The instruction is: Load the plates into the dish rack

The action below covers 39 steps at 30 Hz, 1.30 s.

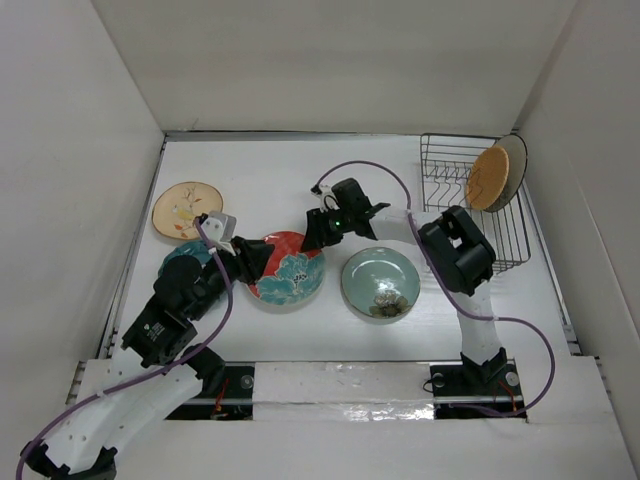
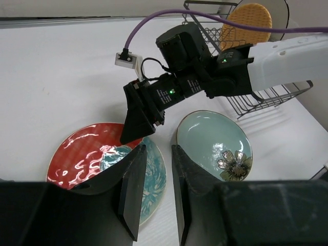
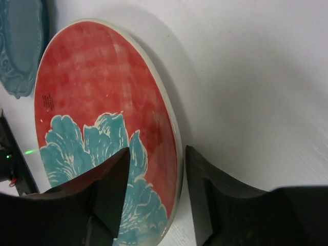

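right claw (image 3: 156,154), spread, straddles the rim of the face-up red plate (image 1: 290,270); left claw is open high above the table.

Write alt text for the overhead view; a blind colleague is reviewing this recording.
The left gripper and right gripper flank a red plate on a white table. A pale green plate, tan plate and blue plate lie nearby; an orange plate and a dark-rimmed plate stand in the dish rack.

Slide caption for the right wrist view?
Open right fingers straddle the rim of the red floral plate; teal blue plate upper left.
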### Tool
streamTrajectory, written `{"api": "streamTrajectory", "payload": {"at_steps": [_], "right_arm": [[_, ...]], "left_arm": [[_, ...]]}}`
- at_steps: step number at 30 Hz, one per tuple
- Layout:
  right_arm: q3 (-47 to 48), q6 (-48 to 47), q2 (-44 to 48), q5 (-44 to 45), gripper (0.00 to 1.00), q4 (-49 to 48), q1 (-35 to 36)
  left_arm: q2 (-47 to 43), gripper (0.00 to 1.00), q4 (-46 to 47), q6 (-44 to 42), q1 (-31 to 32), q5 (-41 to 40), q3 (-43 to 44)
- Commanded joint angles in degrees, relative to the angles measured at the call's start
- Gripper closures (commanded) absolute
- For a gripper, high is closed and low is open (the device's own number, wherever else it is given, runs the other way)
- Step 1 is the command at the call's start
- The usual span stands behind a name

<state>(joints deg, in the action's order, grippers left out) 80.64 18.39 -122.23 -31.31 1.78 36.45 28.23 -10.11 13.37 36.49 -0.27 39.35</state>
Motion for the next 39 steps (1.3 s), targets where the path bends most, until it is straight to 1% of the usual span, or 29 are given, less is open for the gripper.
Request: {"api": "streamTrajectory", "payload": {"at_steps": [1, 3, 4, 6, 7, 9, 10, 11, 12, 16, 18, 19, 20, 22, 23, 24, 25, 26, 29, 30, 31, 32, 33, 36, 37, 39], "right_arm": [[1.1, 1.29, -3.18, -5.87, 0.48, -0.46, 0.47], [0.83, 1.91, -3.71, -6.13, 0.55, -1.17, 0.47], [0.57, 2.26, -4.06, -6.48, 0.65, -1.17, -0.23], [0.13, 2.96, -3.8, -6.57, 0.74, -2.91, -0.76], [-0.13, 2.96, -3.1, -6.4, 0.82, -3.01, -1.37], [-1.01, 3.31, -1.96, -5.69, 0.87, -3.36, -2.07], [-1.19, 3.32, -0.65, -5.52, 0.94, -3.28, -2.95], [-1.62, 3.32, 0.06, -5.6, 0.98, -3.19, -3.48], [-1.89, 3.58, 0.85, -5.69, 1.0, -3.27, -4.27], [-3.03, 4.81, 6.12, -6.83, 1.0, -4.77, -5.42], [-3.99, 7.43, 10.42, -7.18, 1.0, -8.01, -5.42], [-4.44, 8.49, 11.92, -7.36, 1.0, -9.5, -6.81], [-4.96, 9.81, 13.59, -7.36, 1.0, -13.17, -7.52], [-6.8, 13.24, 18.86, -6.58, 1.0, -16.8, -9.72], [-7.07, 13.86, 20.7, -5.87, 1.0, -17.85, -12.86], [-7.34, 14.04, 22.46, -3.17, 1.0, -17.6, -14.81], [-8.12, 14.13, 26.22, -1.66, 1.0, -17.34, -16.83], [-8.65, 13.6, 28.26, 2.61, 1.0, -16.73, -20.94], [-10.58, 11.76, 36.7, 9.41, 1.0, -13.13, -26.5], [-10.77, 8.8, 38.81, 15.25, 1.0, -11.9, -29.04], [-10.59, 6.76, 40.74, 19.75, 1.0, -10.15, -29.93], [-9.46, 4.22, 43.89, 28.85, 1.0, -6.13, -30.55], [-9.1, -0.5, 45.14, 34.5, 1.0, -4.61, -30.56], [-8.05, -7.64, 47.88, 48.13, 1.0, -2.84, -32.4], [-7.61, -8.54, 47.88, 49.4, 1.0, -2.66, -34.32], [-6.55, -11.69, 47.44, 51.6, 1.0, -2.57, -35.91]], "left_arm": [[0.07, 0.76, 2.37, -0.18, -1.42, 0.01, 1.43], [0.07, 0.75, 2.46, -0.18, -1.42, 0.01, 1.43], [0.07, 0.75, 2.46, -0.09, -1.42, 0.27, 1.43], [0.25, 0.75, 2.46, -0.18, -1.95, 1.59, 1.34], [0.16, 0.75, 2.46, -0.18, -1.95, 1.59, 1.43], [0.25, 0.74, 2.46, -0.09, -1.95, 1.5, 1.43], [0.16, 0.74, 2.46, -0.09, -1.95, 1.5, 1.43], [0.07, 0.74, 2.46, -0.09, -1.95, 1.42, 1.43], [-0.01, 0.74, 2.38, -0.18, -1.95, 1.42, 1.43], [-0.37, 0.74, 2.46, -0.18, -1.95, 1.5, 1.43], [-0.37, 0.73, 2.46, -0.09, -1.95, 1.68, 1.43], [-0.45, 0.73, 2.55, -0.09, -1.95, 1.77, 1.43], [-0.63, 0.73, 2.55, -0.09, -1.95, 1.94, 1.43], [-0.89, 0.72, 2.55, -0.09, -1.95, 2.21, 1.43], [-1.33, 0.69, 2.55, -0.09, -1.95, 2.55, 1.43], [-1.51, 0.68, 2.64, -0.09, -1.95, 2.82, 1.34], [-1.68, 0.67, 2.73, -0.09, -1.95, 3.08, 1.34], [-2.03, 0.67, 2.64, -0.18, -1.95, 3.69, 1.34], [-3.09, 0.66, 2.64, -0.18, -1.95, 4.4, 1.43], [-3.44, 0.66, 2.73, -0.18, -1.95, 4.67, 1.34], [-3.79, 0.65, 2.81, -0.18, -1.95, 4.84, 1.34], [-4.4, 0.65, 2.81, -0.09, -1.95, 5.28, 1.34], [-4.67, 0.65, 2.9, -0.09, -1.95, 5.54, 1.34], [-5.73, 0.64, 2.9, -0.01, -1.95, 6.51, 1.17], [-5.99, 0.63, 2.9, -0.01, -1.95, 6.95, 1.16], [-6.43, 0.63, 2.81, 0.08, -1.95, 7.92, 1.08]]}}
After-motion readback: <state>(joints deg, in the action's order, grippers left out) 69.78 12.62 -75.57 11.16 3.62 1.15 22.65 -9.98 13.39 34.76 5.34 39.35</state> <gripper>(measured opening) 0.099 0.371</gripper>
